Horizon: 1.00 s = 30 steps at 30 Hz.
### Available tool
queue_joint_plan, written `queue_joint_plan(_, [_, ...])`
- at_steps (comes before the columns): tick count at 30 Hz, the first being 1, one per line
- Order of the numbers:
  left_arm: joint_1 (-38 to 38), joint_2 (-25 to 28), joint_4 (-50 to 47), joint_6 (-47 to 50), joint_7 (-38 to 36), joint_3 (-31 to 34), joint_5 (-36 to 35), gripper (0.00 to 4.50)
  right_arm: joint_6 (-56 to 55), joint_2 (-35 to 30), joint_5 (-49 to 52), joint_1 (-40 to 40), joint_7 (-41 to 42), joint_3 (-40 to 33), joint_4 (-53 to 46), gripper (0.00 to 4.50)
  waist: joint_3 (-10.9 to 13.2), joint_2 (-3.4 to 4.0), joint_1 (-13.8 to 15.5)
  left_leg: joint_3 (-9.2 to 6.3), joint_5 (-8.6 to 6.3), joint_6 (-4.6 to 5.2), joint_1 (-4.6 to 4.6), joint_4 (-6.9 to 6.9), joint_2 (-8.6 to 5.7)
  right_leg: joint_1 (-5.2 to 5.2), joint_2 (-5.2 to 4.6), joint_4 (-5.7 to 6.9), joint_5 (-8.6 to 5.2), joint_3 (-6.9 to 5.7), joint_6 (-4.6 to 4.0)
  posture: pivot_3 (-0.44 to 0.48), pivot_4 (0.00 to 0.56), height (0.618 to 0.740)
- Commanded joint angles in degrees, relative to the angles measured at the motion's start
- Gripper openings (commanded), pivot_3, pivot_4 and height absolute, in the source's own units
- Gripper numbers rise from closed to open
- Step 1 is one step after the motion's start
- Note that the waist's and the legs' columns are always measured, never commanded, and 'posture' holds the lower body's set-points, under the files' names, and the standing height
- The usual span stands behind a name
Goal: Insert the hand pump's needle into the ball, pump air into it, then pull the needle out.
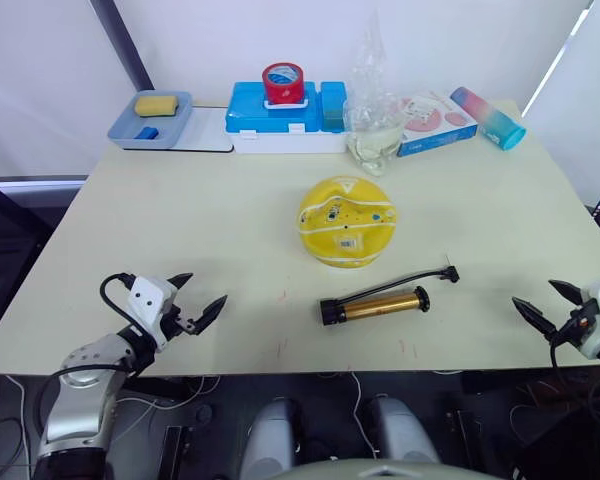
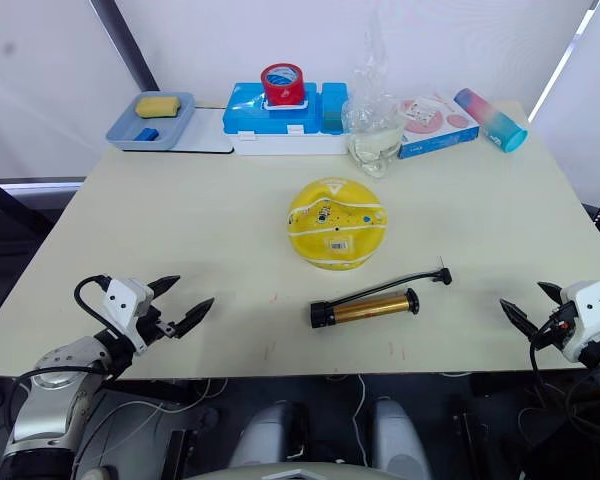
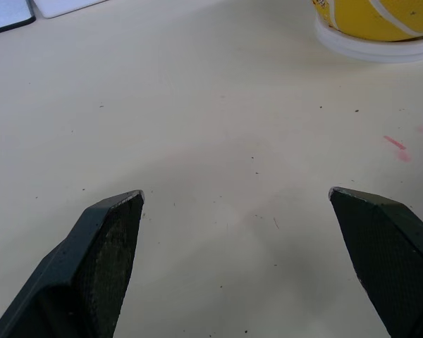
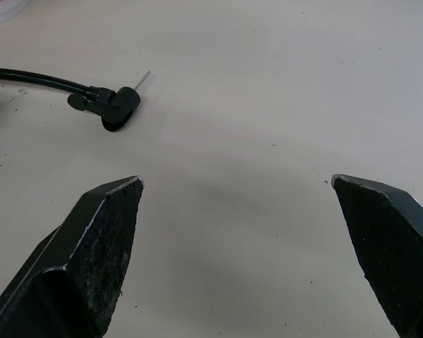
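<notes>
We find the left tool (image 1: 202,300) and the right tool (image 1: 548,303) both spread wide, holding nothing, either side of the hand pump (image 1: 375,304). The pump lies flat on the surface (image 1: 180,210), its needle (image 4: 142,79) free, just near the ball (image 1: 347,221).

Ball (image 1: 347,222): yellow, white seam lines, small coloured prints, white label patch. Pump (image 1: 373,305): shiny gold-bronze barrel, black end caps, black hose; needle (image 4: 142,79) pale, on a black fitting. Table (image 1: 180,220): cream, with small pink marks. Tape roll (image 1: 283,82): red. Box (image 1: 280,118) beneath it: blue over white. Tray (image 1: 150,121): grey-blue, holding a yellow sponge (image 1: 154,104). Tube (image 1: 488,117): pink fading to blue. Left gripper (image 1: 200,301) and right gripper (image 1: 545,303): black fingers, white housings.
</notes>
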Motion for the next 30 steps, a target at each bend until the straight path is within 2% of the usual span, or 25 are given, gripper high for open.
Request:
queue_joint_plan(1, [-0.4,0.5,-0.2,-1.5,-0.1,0.4,0.1,4.48,-3.4,-0.8,0.5,-0.1,1.2,-1.9,1.7,4.50,0.0,0.00,0.0,0.00,0.00,0.00,0.00,0.00,0.00,0.00,0.00,0.00,0.00,0.00,0.00,0.000,0.150,0.739])
queue_joint_plan(9, [-0.9,0.1,0.2,-1.9,-0.8,-0.1,0.0,4.48,-8.6,-0.6,0.5,-0.1,2.7,-2.1,6.3,4.50,0.0,0.00,0.1,-0.01,0.00,0.00,0.01,0.01,-0.02,0.05,-0.01,-0.04,0.00,-0.03,0.00,0.000,0.150,0.739])
queue_joint_plan(21, [-1.7,0.5,0.6,-2.5,-1.5,-0.1,0.1,4.48,-10.7,0.0,1.3,-0.4,3.5,-1.9,6.9,4.50,0.0,0.00,0.0,-0.05,0.00,0.00,0.02,0.01,-0.01,0.10,-0.02,-0.05,0.00,-0.06,0.00,0.000,0.150,0.739])
queue_joint_plan(25, [-3.4,1.3,-0.2,-2.0,-2.2,0.3,-0.5,4.48,-9.3,0.3,2.0,0.8,3.7,-1.3,1.7,4.50,0.0,0.01,0.1,-0.14,0.00,0.00,0.04,0.01,-0.01,0.15,-0.02,-0.08,0.00,-0.10,0.00,0.000,0.150,0.739])
queue_joint_plan(30, [-6.6,2.7,-0.7,-0.6,-3.4,0.3,-1.4,4.48,-6.4,0.2,4.3,3.1,4.6,-1.3,-6.0,4.50,0.0,0.01,0.3,-1.51,0.01,-0.02,0.03,0.01,-0.63,0.33,0.01,-0.09,0.00,0.02,0.01,0.000,0.150,0.739])
